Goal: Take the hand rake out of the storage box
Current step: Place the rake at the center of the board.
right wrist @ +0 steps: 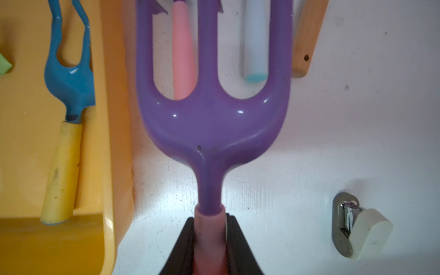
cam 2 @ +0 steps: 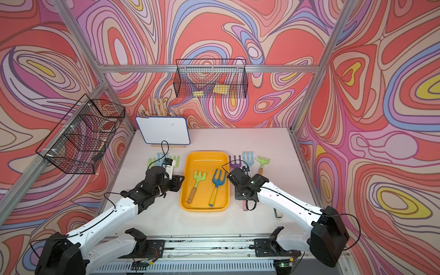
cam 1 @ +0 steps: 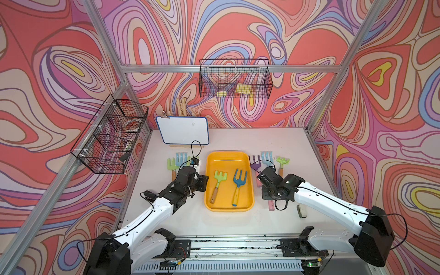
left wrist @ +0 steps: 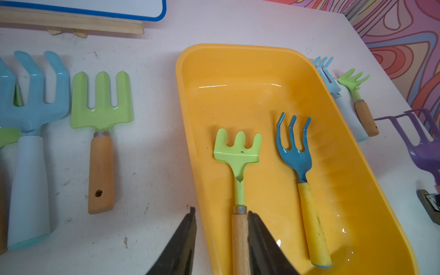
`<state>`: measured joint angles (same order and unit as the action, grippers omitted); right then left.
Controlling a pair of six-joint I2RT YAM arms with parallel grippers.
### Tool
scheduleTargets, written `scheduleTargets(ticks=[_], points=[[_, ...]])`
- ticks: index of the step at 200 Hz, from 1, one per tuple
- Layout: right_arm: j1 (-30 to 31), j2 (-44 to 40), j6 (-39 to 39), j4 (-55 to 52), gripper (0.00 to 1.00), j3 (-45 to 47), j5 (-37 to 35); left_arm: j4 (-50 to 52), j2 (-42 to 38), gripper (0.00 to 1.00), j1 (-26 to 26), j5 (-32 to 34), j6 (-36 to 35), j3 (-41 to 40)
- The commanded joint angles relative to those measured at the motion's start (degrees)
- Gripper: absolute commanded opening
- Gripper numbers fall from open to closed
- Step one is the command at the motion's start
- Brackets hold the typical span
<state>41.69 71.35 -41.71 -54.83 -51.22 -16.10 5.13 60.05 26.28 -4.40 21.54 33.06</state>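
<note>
Wood makes up the near end of the green hand rake (left wrist: 239, 190), which lies flat on the glossy floor of the storage box (left wrist: 238, 95), handle toward the robot and bent tines away. Beside it, not touching, lies a blue fork (left wrist: 295, 157) with a yellow handle. The rake is probably light and rigid, its painted head smooth and likely slippery. The plain wooden handle, just behind the metal collar, therefore looks the best place to take hold, though the slick floor may let the tool slide when nudged. Left hand (left wrist: 222, 212): poised over the box's rim on that side, jaws moderately apart and wider than the handle that shows between them. No finger touches the wood. Right hand (right wrist: 209, 217): closed firmly on the pink handle of a purple rake (right wrist: 212, 123), held above the counter (cam 1: 226, 223) just outside the box. Farther off, a whiteboard (cam 1: 183, 129) stands at the back of the counter.
</note>
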Motion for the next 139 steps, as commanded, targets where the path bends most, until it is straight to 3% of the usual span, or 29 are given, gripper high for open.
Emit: scheduleTargets(ticks=[1, 51, 139], points=[[-0.2, -2.1, -2.6, 0.0, 0.20, 1.4, -0.2, 0.1, 1.1, 0.41, 0.3, -1.0, 0.7, 1.7], [-0.1, -1.1, -3.0, 0.6, 0.20, 4.7, 0.7, 0.3, 4.2, 0.40, 0.3, -2.3, 0.7, 2.7], [-1.2, 8.1, -1.0, 8.6, 0.20, 8.0, 5.2, 1.1, 7.5, 0.40, 0.3, -3.4, 0.6, 4.0]])
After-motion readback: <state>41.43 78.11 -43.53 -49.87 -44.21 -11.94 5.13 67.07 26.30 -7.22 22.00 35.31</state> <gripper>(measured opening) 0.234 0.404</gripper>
